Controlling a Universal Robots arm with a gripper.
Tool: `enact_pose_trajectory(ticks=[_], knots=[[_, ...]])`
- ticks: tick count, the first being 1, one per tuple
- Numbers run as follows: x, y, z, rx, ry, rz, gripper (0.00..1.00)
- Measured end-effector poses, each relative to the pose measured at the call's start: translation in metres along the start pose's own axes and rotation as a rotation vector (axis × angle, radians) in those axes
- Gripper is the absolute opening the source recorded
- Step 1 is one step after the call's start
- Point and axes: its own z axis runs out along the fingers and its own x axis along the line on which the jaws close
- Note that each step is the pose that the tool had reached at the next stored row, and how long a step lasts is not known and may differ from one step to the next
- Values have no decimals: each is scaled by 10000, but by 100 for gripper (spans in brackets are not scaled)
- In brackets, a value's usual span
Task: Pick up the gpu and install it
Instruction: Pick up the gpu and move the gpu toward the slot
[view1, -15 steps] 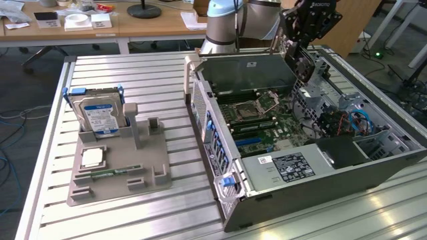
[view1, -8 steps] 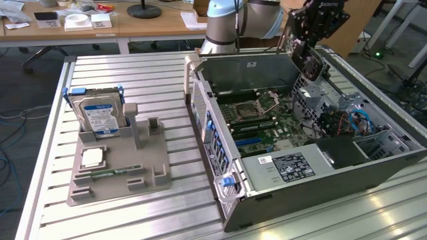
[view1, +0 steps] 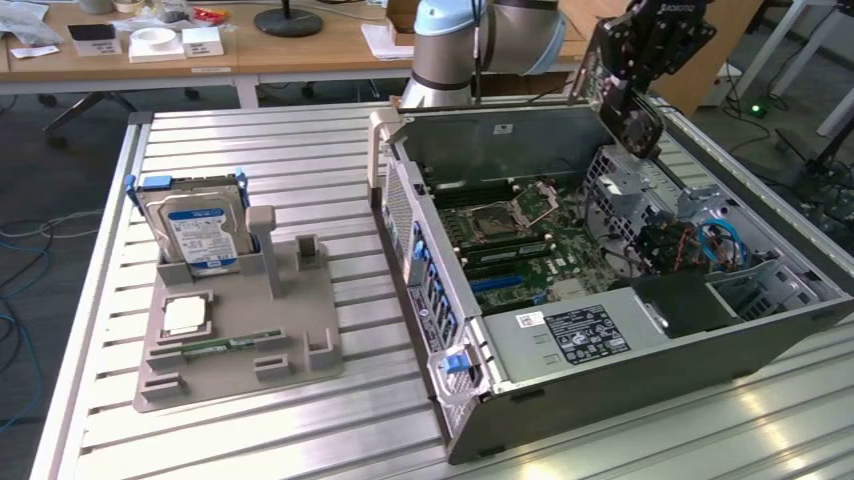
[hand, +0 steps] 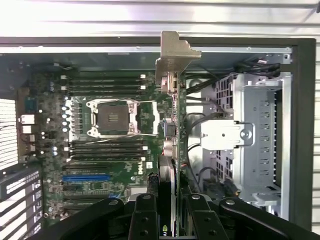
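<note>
The gripper (view1: 630, 92) is clenched on the gpu (view1: 638, 125), which hangs below it in the air above the far part of the open computer case (view1: 641, 370), toward the exterior view's right. Seen from the wrist, the gpu stands edge-on between the fingers (hand: 145, 212), above the motherboard (hand: 100, 120). Its silver bracket (hand: 177, 50) is at the end away from the gripper.

Slatted metal table (view1: 267, 160), computer case (view1: 641, 370), grey holder (view1: 267, 335)
</note>
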Motion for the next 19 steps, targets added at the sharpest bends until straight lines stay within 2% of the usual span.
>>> enact_pose_trajectory(ticks=[4,9,15,19], knots=[[-86,18,3,1,0,-2,26],[-91,20,4,0,0,0,26],[-125,-30,3,3,2,4,26],[-136,-59,8,25,1,4,26]])
